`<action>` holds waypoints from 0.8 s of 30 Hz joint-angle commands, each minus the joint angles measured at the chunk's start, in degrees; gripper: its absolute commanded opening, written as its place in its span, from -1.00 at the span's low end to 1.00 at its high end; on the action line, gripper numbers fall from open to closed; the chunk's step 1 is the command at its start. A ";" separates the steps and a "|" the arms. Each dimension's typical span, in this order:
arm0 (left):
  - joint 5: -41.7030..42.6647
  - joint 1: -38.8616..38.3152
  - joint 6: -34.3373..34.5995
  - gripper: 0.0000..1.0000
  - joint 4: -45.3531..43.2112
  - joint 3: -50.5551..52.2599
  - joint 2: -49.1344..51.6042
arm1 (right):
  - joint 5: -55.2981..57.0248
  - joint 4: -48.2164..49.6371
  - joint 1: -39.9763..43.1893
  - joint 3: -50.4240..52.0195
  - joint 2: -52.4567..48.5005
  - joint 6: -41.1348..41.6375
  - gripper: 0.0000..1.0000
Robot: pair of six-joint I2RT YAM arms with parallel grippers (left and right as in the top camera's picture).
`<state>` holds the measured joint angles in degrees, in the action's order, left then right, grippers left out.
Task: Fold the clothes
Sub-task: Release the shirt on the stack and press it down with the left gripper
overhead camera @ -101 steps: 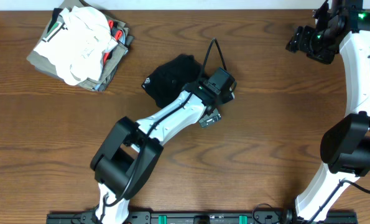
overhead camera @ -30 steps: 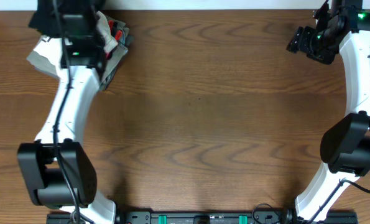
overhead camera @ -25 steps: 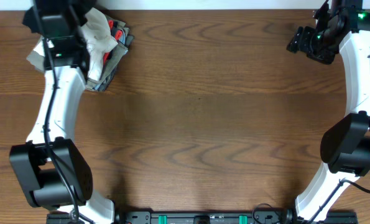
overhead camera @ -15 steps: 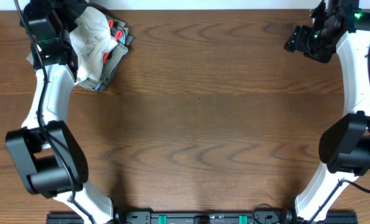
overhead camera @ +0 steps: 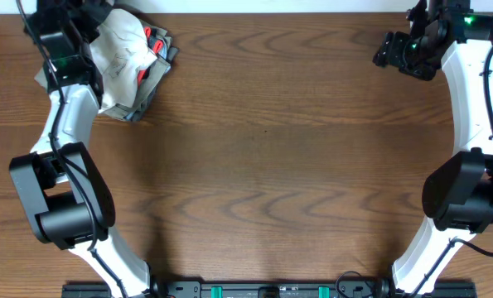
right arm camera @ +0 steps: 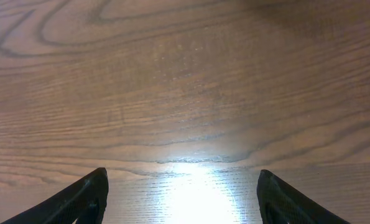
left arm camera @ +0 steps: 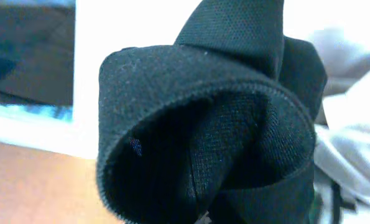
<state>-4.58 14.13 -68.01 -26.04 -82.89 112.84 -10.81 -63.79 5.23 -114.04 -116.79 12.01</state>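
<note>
1. Black clothes [left arm camera: 203, 124]: bunched into a thick roll right at the L wrist cam, filling most of that view. On overhead that puts them at the table's [overhead camera: 263, 149] 10–11 o'clock corner, at the stack [overhead camera: 130, 62] of folded white, olive and red items.
2. L gripper [overhead camera: 70, 21]: fingers buried behind cloth, so can't tell if they're clamped or slack. Prob. pinching the roll, since it sits up off the wood. That's a guess.
3. R gripper [right arm camera: 181, 180]: fingers spread wide w/ nothing between them, over bare wood near 1–2 o'clock. Well apart from the action.
4. Step in hand, as I read it: set the roll onto the stack.
5. To do it well:
   - Centre the roll over the stack's top, not its 3 o'clock edge.
   - Lower until the cloth bears weight before letting go.
   - Pull out straight up, no sideways drag, or the soft knit will unroll.
   - Watch for snagging the stack's loose white layer.
6. R arm needn't move. Keep it parked.
</note>
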 commanded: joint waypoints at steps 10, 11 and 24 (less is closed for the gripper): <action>-0.37 -3.21 8.92 -0.88 9.60 -1.18 0.13 | 0.50 0.28 -0.44 -0.48 -0.66 0.85 0.48; -0.37 -3.82 9.94 -0.87 10.14 -1.18 0.13 | 0.52 0.28 -0.44 -0.48 -0.66 0.85 0.48; -1.25 -10.71 22.49 0.96 29.64 -1.09 0.09 | 0.55 1.01 -0.37 -0.48 -0.66 0.81 0.52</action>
<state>-5.10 3.81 -54.24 2.66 -82.96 112.97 -10.61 -63.02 5.23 -114.04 -116.79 12.10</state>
